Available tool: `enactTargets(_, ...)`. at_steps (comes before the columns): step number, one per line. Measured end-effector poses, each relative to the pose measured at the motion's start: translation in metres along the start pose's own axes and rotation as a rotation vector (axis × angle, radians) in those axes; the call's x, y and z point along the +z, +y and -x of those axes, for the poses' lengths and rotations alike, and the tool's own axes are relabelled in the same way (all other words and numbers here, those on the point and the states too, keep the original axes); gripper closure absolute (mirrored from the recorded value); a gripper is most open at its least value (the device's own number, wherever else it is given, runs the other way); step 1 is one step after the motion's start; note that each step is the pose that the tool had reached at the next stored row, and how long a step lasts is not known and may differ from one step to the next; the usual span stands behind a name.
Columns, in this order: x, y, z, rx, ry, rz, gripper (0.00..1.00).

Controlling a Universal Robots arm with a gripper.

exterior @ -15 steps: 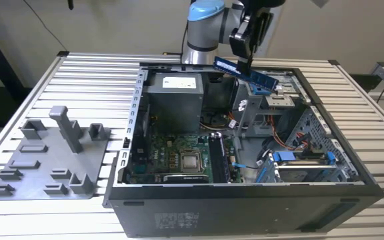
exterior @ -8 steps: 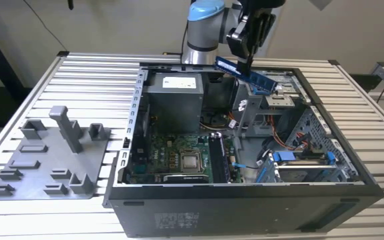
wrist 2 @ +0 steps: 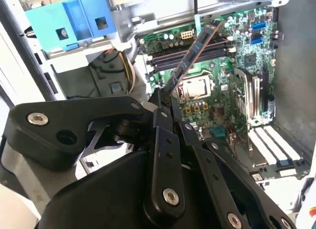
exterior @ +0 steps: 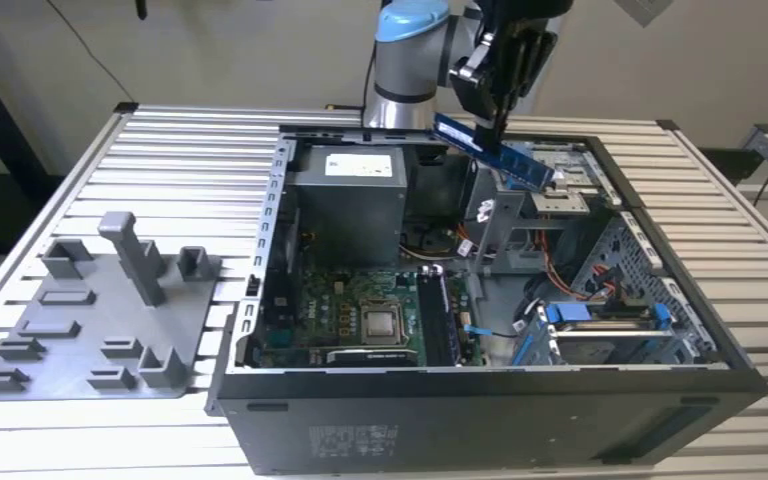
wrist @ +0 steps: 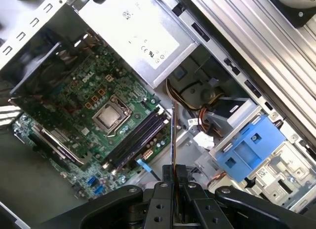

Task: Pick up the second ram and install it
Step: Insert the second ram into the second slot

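One open computer case lies on its side on a slatted metal table. Its nearest wall carries one pale label, the print too small to read. Inside lies one green motherboard with one square silver processor socket and a bank of dark memory slots; their number cannot be counted for sure. Toward the exterior view's right sits one bright blue drive latch. Farther back stands one grey power supply with one white label of dark print.

Outside the case, at the exterior view's left, one grey plastic tray rests on the table, with one tall upright post.

At the far side, one robot arm reaches over the case. Its single black gripper is clamped on the second ram, a thin dark stick with a bluish label. The stick hangs tilted in the air above the far part of the case, touching nothing else.

In the second wrist view the gripper pinches the middle of the stick, which juts out over the motherboard. In the first wrist view the stick shows edge-on, rising from the gripper.
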State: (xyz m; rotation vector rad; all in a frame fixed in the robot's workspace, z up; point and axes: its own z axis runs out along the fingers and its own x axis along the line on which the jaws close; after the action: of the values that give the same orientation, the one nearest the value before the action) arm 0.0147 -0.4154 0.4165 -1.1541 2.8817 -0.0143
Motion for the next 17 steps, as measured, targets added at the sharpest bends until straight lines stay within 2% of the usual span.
enactTargets(17, 0.0004, -0.0240, -0.0229, 0.043, 0.0009, -0.0013, 0.86)
